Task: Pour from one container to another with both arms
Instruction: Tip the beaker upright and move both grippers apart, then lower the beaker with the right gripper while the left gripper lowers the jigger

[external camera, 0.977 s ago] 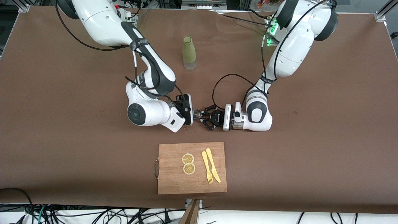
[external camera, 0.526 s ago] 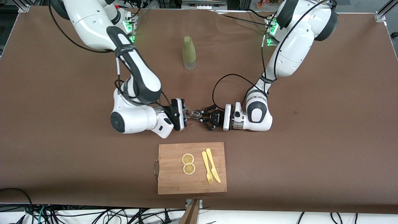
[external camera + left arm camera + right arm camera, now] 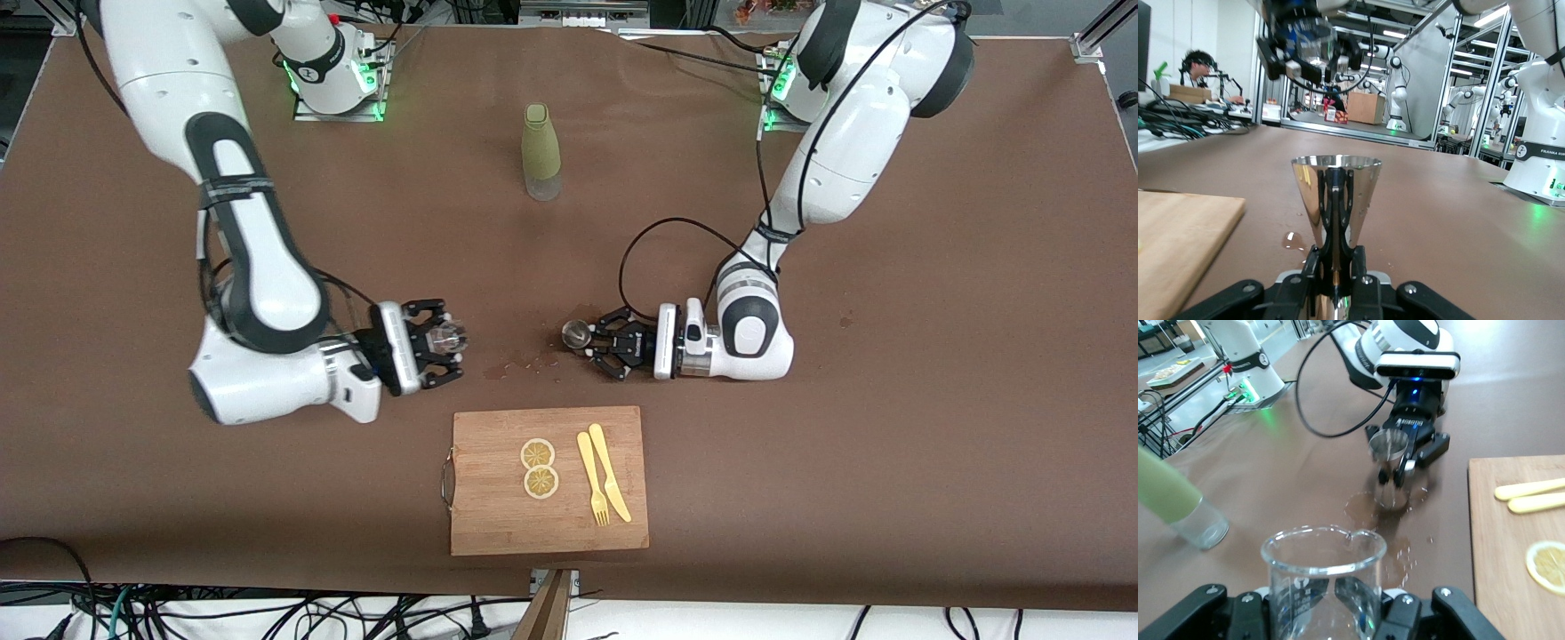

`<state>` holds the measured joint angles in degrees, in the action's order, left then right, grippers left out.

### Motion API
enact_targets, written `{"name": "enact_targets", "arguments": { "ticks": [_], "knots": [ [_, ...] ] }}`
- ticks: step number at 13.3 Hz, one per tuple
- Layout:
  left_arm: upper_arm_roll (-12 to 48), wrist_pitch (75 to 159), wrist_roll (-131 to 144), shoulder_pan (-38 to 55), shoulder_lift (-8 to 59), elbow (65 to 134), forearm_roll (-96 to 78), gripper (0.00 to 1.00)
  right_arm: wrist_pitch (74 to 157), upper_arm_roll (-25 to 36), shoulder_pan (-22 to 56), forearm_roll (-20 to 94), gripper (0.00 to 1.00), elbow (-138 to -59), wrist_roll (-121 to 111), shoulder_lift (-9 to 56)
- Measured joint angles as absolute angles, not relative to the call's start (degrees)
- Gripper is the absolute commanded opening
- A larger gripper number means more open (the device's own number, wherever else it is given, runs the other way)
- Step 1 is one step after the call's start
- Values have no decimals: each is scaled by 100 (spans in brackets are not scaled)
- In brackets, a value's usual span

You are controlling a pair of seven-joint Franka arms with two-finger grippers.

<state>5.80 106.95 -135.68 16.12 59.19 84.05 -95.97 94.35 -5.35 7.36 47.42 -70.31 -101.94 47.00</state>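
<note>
Nearest the front camera, the cutting board [image 3: 498, 524] carries lemon slices [image 3: 539, 468], a yellow fork [image 3: 592, 480] and a knife [image 3: 610, 472]. Farther up, the right gripper [image 3: 449, 349] is clamped on the glass cup [image 3: 446, 336], upright over the table toward the right arm's end. The left gripper [image 3: 593, 341] is clamped on the jigger [image 3: 576, 334], held upright above the table [image 3: 889, 444] and its spilled drops [image 3: 520, 364]. Farthest stands the green bottle [image 3: 540, 151].

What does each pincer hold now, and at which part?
The right pincer holds the glass cup by its lower sides; the left pincer holds the jigger at its narrow waist.
</note>
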Motion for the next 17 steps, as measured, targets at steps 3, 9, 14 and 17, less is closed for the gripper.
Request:
{"name": "enact_targets", "arguments": {
  "ticks": [3,9,14,17],
  "knots": [
    [397,10168,-13732,1235,5918,8412,-9401,0,9259,-525,115,4900,0,-7300,-11152,4733],
    [-555,8518,-13787,315,5917,8409,-8672,0,8859,-506,-797,5411,0,-8073,-13195,5152],
    [-1143,7478,-14065,-390,5913,8405,-7947,0,8170,-497,-1822,5441,0,-8208,-14227,5888],
    [-1186,7149,-14386,-936,5913,8404,-7474,0,8070,-498,-2041,5440,3,-8210,-14516,6144]
  ]
}}
